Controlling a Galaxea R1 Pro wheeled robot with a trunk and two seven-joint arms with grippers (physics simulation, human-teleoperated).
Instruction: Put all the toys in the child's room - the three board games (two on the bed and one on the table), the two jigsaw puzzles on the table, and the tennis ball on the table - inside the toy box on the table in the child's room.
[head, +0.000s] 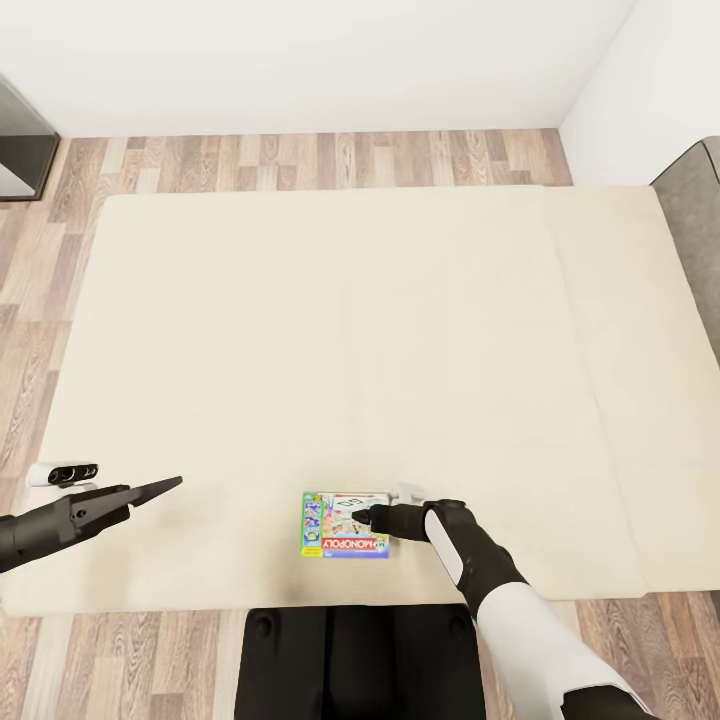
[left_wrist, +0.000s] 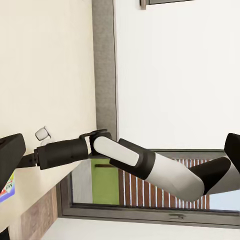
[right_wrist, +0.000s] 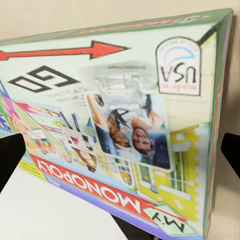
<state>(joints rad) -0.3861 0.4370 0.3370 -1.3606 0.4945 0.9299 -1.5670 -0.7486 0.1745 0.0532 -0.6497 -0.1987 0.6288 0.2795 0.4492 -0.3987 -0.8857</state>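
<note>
One board game (head: 345, 524) lies on the bed (head: 300, 330); right wrist view shows right hand (head: 362, 519) fingers apart.

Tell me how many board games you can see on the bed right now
1. A single board game lies flat near the front edge of the bed, directly at the right gripper. The task mentions two on the bed; the rest of the visible mattress shows no other.

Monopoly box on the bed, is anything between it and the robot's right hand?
No, nothing visible. The right hand is already at the colourful rectangular Monopoly game box lying flat on the beige mattress.
</note>
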